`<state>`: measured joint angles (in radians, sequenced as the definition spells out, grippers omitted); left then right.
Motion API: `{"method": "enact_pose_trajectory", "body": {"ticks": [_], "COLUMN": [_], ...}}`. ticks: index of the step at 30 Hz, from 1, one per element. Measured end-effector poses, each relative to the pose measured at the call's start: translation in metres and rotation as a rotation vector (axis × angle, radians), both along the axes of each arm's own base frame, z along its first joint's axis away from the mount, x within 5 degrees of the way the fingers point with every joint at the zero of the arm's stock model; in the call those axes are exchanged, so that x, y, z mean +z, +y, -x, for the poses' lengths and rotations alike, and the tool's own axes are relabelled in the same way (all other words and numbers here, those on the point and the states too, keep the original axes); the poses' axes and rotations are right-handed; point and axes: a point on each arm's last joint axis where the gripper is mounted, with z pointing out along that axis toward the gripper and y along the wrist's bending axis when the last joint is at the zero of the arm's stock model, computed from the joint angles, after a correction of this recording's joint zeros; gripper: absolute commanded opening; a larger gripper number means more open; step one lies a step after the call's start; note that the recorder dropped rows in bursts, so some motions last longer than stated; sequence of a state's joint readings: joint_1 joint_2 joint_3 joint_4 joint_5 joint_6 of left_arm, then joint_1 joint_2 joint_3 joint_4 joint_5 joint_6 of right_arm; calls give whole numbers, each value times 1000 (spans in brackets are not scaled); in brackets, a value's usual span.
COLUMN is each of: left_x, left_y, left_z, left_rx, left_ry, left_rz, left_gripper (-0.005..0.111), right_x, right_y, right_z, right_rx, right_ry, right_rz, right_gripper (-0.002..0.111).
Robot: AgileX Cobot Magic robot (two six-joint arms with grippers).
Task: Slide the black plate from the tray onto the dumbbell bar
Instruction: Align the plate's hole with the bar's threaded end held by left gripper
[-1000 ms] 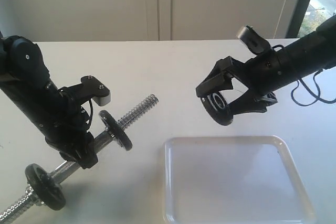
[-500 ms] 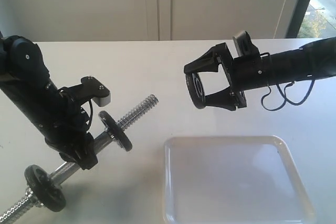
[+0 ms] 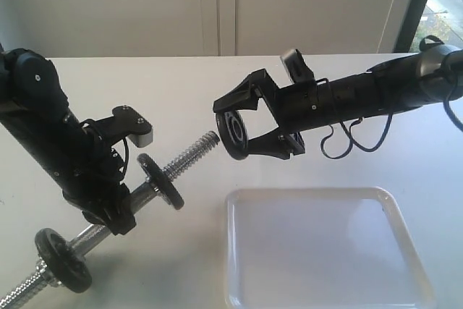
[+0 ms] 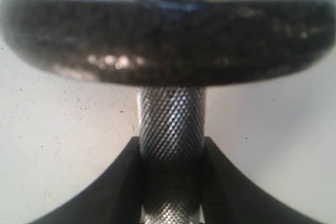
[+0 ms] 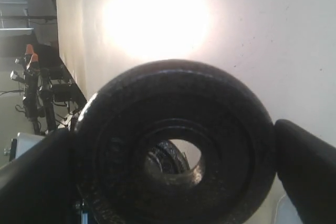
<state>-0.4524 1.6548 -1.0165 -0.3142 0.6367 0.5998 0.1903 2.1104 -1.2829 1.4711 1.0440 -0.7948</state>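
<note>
White tabletop, right arm stretched out level, right gripper clamped on the black plate. It's held on edge in mid-air just off the raised threaded tip of the dumbbell bar, clear of the tray. Meanwhile the left gripper pinches the bar's knurled middle.

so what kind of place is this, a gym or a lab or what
Most likely an indoor lab or office test bench, not a gym: a plain white table as the work surface, pale wall panels behind it, and a window showing daylight and greenery at one side.
</note>
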Motion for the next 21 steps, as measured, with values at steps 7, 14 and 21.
{"method": "enact_pose_trajectory", "body": {"ticks": [7, 14, 21], "left_x": [0, 0, 0], "left_y": [0, 0, 0], "left_z": [0, 1, 1], "left_rx": [-6, -8, -7], "left_ry": [0, 3, 4], "left_rz": [0, -2, 0], "left_gripper": [0, 0, 0], "right_x": [0, 1, 1], "right_y": [9, 20, 24], "right_z": [-2, 2, 4], "right_rx": [-40, -25, -17], "right_ry": [-4, -4, -4], "right_rz": [-1, -8, -8], "right_gripper": [0, 0, 0]}}
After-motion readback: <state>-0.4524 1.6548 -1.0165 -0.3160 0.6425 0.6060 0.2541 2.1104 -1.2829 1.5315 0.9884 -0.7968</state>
